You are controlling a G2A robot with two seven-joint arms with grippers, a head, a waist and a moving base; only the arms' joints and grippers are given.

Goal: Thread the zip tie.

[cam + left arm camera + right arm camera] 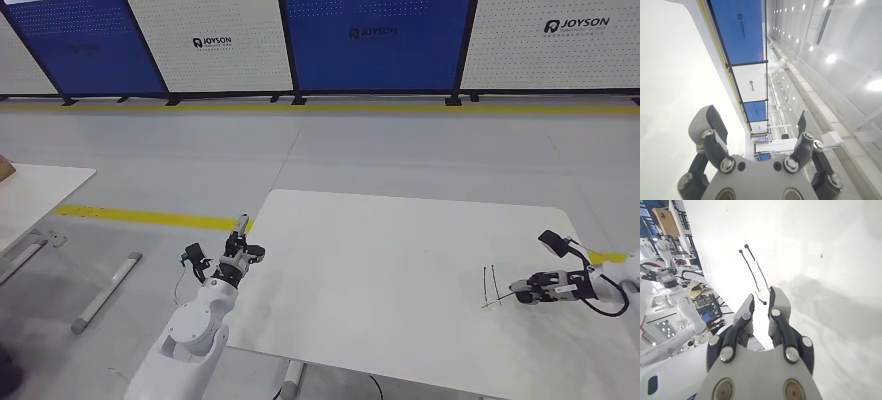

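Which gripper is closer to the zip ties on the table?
Right. The right gripper is closing at the tail ends of the zip ties on the table. The left gripper, open, is at the opposite table edge, far from them.

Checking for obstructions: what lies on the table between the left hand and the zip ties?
Nothing. In the top view, the stretch of white table from the left hand across to the zip ties is bare.

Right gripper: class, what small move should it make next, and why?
Probably finish closing on one zip tie end. The right gripper is already closing, and a zip tie end lies between its fingers.
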